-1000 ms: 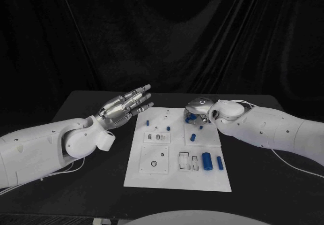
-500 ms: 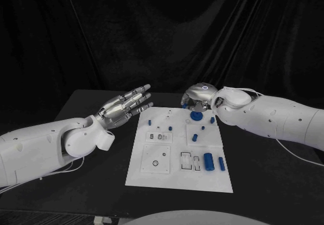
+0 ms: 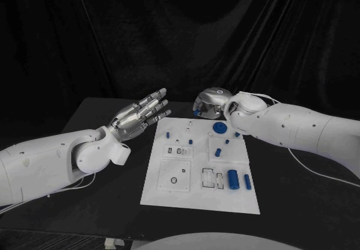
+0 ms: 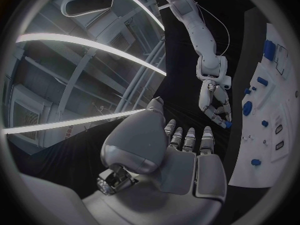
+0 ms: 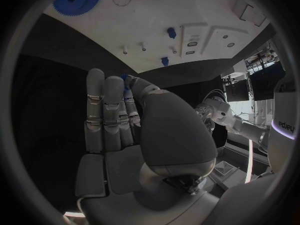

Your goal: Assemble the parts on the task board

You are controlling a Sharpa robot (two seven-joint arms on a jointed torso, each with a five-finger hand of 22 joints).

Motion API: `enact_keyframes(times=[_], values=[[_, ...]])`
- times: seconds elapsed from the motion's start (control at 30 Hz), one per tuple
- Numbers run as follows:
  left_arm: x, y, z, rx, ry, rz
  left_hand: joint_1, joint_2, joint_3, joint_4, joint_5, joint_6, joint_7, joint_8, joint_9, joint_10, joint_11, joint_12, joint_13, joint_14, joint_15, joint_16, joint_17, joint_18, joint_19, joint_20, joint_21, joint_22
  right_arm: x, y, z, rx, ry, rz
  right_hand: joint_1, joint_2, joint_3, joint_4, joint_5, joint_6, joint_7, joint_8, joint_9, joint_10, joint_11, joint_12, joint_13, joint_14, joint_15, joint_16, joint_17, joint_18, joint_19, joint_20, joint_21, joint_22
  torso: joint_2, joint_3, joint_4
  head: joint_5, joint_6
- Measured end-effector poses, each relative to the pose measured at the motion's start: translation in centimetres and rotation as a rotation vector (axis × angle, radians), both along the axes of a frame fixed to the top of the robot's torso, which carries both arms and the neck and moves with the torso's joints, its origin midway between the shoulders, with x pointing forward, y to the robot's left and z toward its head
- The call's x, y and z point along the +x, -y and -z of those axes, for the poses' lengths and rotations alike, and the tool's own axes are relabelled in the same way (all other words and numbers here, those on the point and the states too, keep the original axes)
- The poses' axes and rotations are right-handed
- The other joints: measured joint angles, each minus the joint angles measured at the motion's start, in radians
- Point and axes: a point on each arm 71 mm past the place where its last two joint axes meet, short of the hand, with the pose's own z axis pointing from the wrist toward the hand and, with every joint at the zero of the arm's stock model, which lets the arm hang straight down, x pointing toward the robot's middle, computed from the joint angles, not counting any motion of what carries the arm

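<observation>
On the black table, the white task board carried its blue parts, among them the blue gear lying at the far edge. Left hand hovered empty, fingers spread. Beyond the board, right hand had lifted clear within the last second, pinching a small blue part, suggesting placement came next.

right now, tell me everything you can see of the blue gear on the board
The blue gear is a round toothed disc with a centre hole, plastic-looking. It sits flat on the white task board near its far right corner. The right hand is raised beyond it, not touching it.
</observation>
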Motion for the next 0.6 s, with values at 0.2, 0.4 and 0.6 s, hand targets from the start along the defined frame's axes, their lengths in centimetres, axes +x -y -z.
enact_keyframes(times=[0.2, 0.4, 0.6], values=[[0.1, 0.2, 0.0, 0.005, 0.011, 0.000, 0.004, -0.004, 0.006, -0.006, 0.015, 0.000, 0.000, 0.000, 0.000, 0.000, 0.000, 0.000, 0.000, 0.000, 0.000, 0.000, 0.000, 0.000, 0.000, 0.000, 0.000, 0.000, 0.2, -0.2, 0.8, -0.008, -0.011, 0.020, -0.004, -0.004, 0.003, 0.003, 0.000, -0.007, 0.000, -0.006, -0.002, -0.004, 0.004, -0.008, 0.000, -0.004, 0.004, 0.000, -0.001, 0.000, -0.004, 0.004, 0.000, 0.005, 0.004, -0.0012, 0.0106, -0.011, 0.000], [0.1, 0.3, 0.0, 0.008, 0.015, 0.003, 0.009, 0.000, 0.009, -0.009, 0.020, 0.000, 0.000, 0.000, 0.000, 0.000, 0.000, 0.000, 0.000, 0.000, 0.000, 0.000, 0.000, 0.000, 0.000, 0.000, 0.000, 0.000, 0.4, -0.1, 1.4, -0.026, -0.016, 0.039, -0.004, -0.004, 0.003, 0.003, 0.000, -0.007, 0.000, -0.012, -0.004, -0.007, 0.007, -0.009, -0.001, -0.004, 0.004, 0.000, 0.001, 0.000, -0.003, 0.004, 0.000, 0.009, 0.010, 0.0001, 0.0228, -0.027, 0.004], [0.2, 0.5, 0.0, 0.009, 0.017, 0.005, 0.015, -0.001, 0.011, -0.011, 0.027, 0.000, 0.000, 0.000, 0.000, 0.000, 0.000, 0.000, 0.000, 0.000, 0.000, 0.000, 0.000, 0.000, 0.000, 0.000, 0.000, 0.000, 0.6, 0.0, 1.7, -0.043, -0.021, 0.057, -0.004, -0.004, 0.005, 0.005, 0.000, -0.014, 0.000, -0.016, -0.004, -0.011, 0.011, -0.013, -0.001, -0.004, 0.004, 0.000, 0.003, 0.000, -0.007, 0.007, 0.000, 0.013, 0.015, 0.0029, 0.0323, -0.040, 0.009]])
